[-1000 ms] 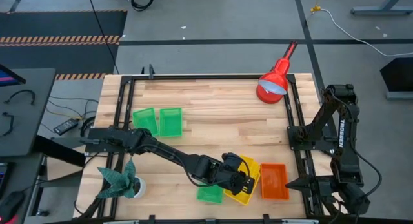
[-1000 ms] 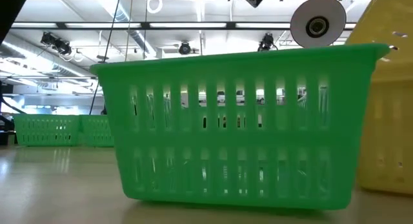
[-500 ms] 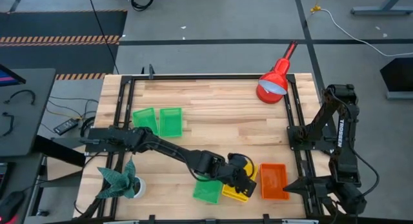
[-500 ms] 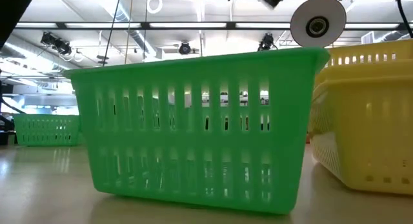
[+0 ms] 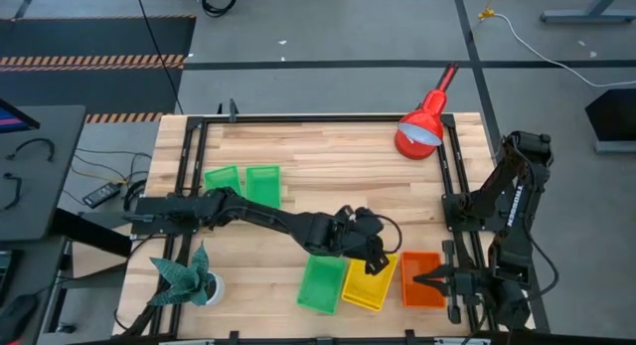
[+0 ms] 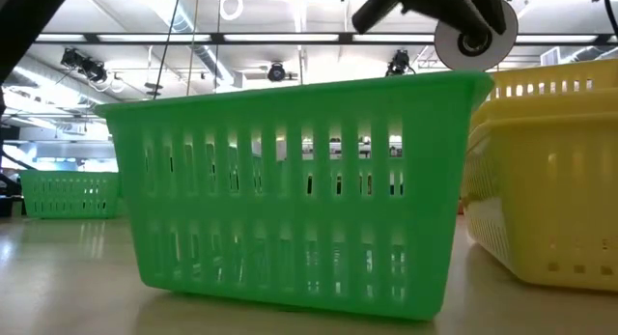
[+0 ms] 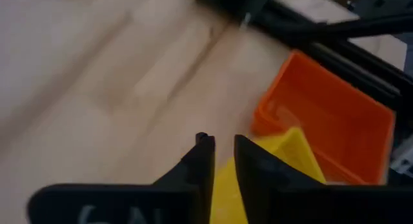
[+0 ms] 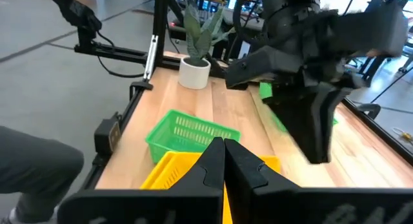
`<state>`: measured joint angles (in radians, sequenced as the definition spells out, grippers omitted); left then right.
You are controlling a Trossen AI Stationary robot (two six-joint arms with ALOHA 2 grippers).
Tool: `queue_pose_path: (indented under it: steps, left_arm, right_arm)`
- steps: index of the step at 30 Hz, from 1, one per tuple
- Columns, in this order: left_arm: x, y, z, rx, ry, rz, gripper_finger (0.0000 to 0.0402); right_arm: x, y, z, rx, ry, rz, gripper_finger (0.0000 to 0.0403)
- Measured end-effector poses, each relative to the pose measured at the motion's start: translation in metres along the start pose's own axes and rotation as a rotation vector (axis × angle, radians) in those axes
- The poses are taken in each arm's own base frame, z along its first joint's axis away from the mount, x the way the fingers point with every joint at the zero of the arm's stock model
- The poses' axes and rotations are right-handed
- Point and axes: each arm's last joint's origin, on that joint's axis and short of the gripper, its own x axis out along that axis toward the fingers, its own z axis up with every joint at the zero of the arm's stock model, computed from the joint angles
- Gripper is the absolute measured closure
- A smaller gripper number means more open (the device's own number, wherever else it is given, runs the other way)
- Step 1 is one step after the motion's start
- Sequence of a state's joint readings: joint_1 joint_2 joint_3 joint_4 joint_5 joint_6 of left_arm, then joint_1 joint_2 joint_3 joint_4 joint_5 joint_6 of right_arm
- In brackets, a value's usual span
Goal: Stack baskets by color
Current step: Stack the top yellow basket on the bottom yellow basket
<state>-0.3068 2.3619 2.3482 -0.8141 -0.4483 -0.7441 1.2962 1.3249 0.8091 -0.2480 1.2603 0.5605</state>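
Near the table's front edge, a green basket (image 5: 321, 283), a yellow basket (image 5: 368, 282) and an orange basket (image 5: 425, 290) stand in a row on their bottoms. In the low view the yellow basket (image 6: 550, 171) shows two rims, one above the other. Two more green baskets (image 5: 243, 184) stand at the far left. My left gripper (image 5: 374, 254) hovers over the yellow basket's far edge (image 7: 284, 150). Its fingers are a narrow gap apart with nothing between them. My right gripper (image 5: 413, 278) is shut and reaches level from the right over the orange basket.
A red desk lamp (image 5: 422, 126) lies at the far right corner. A potted plant (image 5: 184, 275) stands at the near left. Black frame rails (image 5: 452, 186) run along the table's sides. Bare wood (image 5: 338, 176) spreads across the table's middle and far part.
The yellow basket, which hung tilted at my left gripper, now sits level beside the green basket. My left gripper has let go, rolled, and drawn back toward the far edge. The green basket has slid a little to the left. My right gripper has swung left over the orange basket.
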Motion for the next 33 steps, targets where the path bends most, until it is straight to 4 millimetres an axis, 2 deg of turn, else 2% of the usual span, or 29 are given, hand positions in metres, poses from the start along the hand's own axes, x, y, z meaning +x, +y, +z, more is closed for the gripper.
queue_pose_path:
  steps: [3, 8, 10, 14, 17, 20, 22, 25, 28, 33]
  left_arm:
    - [0.002, 0.004, 0.002, 0.068, -0.012, 0.027, 0.0366]
    - [0.038, 0.008, -0.015, 0.077, 0.133, -0.047, 0.0396]
    - [0.041, 0.006, -0.015, 0.067, 0.148, -0.100, 0.0393]
    - [0.039, 0.001, -0.017, 0.083, 0.134, -0.115, 0.0384]
    - [0.029, -0.002, -0.013, 0.114, 0.093, -0.105, 0.0387]
    - [0.008, -0.011, -0.009, 0.205, 0.075, -0.166, 0.0395]
    - [-0.004, -0.022, -0.021, 0.322, 0.127, -0.214, 0.0397]
    - [-0.016, -0.035, -0.052, 0.421, 0.255, -0.246, 0.0395]
    - [-0.029, -0.037, -0.072, 0.344, 0.377, -0.171, 0.0395]
    - [-0.023, -0.028, -0.093, 0.208, 0.411, 0.031, 0.0397]
  right_arm:
    - [-0.004, 0.002, 0.000, 0.008, -0.011, 0.009, 0.0396]
    - [-0.011, 0.004, 0.000, 0.045, -0.021, 0.030, 0.0396]
    - [-0.013, 0.005, 0.000, 0.054, -0.023, 0.038, 0.0396]
    - [-0.014, 0.005, 0.000, 0.061, -0.030, 0.038, 0.0396]
    - [-0.014, 0.005, 0.000, 0.064, -0.030, 0.039, 0.0396]
    - [-0.012, 0.005, 0.000, 0.073, -0.014, 0.050, 0.0396]
    - [-0.008, 0.007, -0.002, 0.077, 0.007, 0.057, 0.0396]
    - [0.005, 0.012, -0.010, 0.080, 0.051, 0.056, 0.0396]
    - [0.030, 0.018, -0.020, 0.105, 0.121, 0.052, 0.0396]
    - [0.098, 0.018, -0.026, 0.165, 0.278, 0.116, 0.0400]
